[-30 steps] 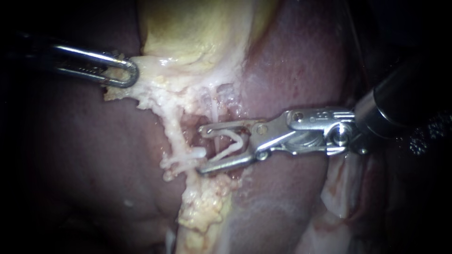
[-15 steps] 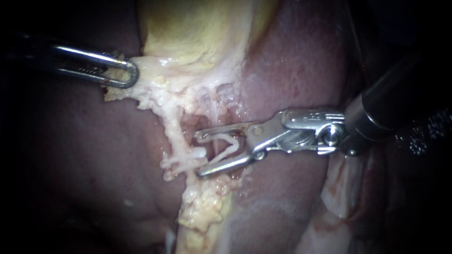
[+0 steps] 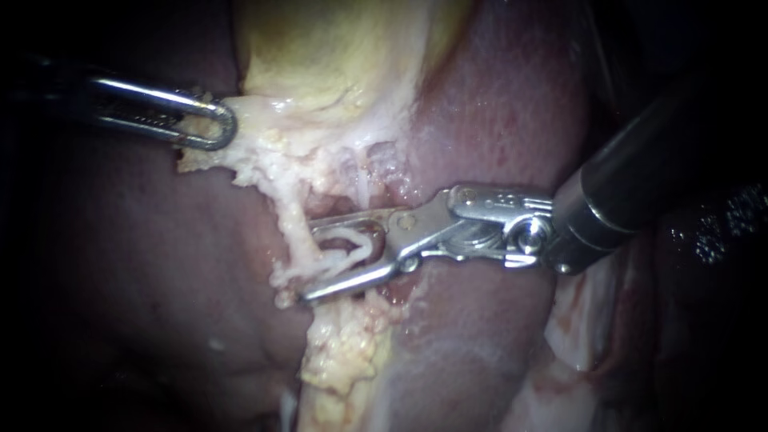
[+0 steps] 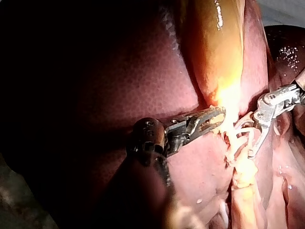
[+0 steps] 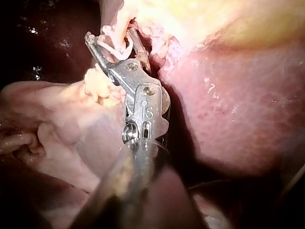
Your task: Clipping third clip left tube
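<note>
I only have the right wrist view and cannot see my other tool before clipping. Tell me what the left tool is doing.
Observer: In the endoscope view the left tool is shut on pale tissue at the lower edge of the gallbladder, apart from the right tool.
Operator: Give me the right tool's jaws from the side.
Observer: The endoscope shows them open, a clear gap between them, a white clip lying in it.
Operator: Report where their tips are.
Observer: They reach the pale strand running down from the gallbladder; whether it lies fully between them cannot be told.
</note>
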You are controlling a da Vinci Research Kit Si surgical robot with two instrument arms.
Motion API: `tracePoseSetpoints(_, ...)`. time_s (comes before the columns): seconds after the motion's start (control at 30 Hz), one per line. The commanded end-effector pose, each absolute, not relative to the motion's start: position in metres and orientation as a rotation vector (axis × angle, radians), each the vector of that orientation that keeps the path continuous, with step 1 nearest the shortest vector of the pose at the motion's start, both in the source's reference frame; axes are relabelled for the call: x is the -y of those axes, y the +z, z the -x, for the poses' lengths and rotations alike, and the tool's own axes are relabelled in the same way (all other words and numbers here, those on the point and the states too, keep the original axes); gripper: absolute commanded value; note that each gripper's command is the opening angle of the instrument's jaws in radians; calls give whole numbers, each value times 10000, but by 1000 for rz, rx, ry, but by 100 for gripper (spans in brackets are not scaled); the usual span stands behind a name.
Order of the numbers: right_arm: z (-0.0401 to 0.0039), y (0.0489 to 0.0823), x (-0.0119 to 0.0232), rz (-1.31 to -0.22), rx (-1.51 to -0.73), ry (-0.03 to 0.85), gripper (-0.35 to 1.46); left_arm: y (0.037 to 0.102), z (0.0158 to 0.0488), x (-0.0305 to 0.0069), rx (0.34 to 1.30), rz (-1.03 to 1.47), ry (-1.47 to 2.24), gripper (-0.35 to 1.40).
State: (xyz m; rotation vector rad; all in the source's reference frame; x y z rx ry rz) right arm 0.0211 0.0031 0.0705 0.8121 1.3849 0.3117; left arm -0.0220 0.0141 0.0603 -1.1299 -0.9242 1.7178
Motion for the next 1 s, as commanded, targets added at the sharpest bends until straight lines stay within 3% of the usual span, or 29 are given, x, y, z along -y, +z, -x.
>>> tracePoseSetpoints(0.03, -212, 702, -32, -821, -1392, 315, 47, 603, 220, -141, 924, 1129, 1717, -35)
tracePoseSetpoints(0.7, -239, 686, -43, -862, -1449, 368, 47, 605, 223, -139, 917, 1129, 1717, -35)
tracePoseSetpoints(1.0, -234, 655, -57, -884, -1478, 381, 47, 605, 223, -139, 917, 1129, 1718, -35)
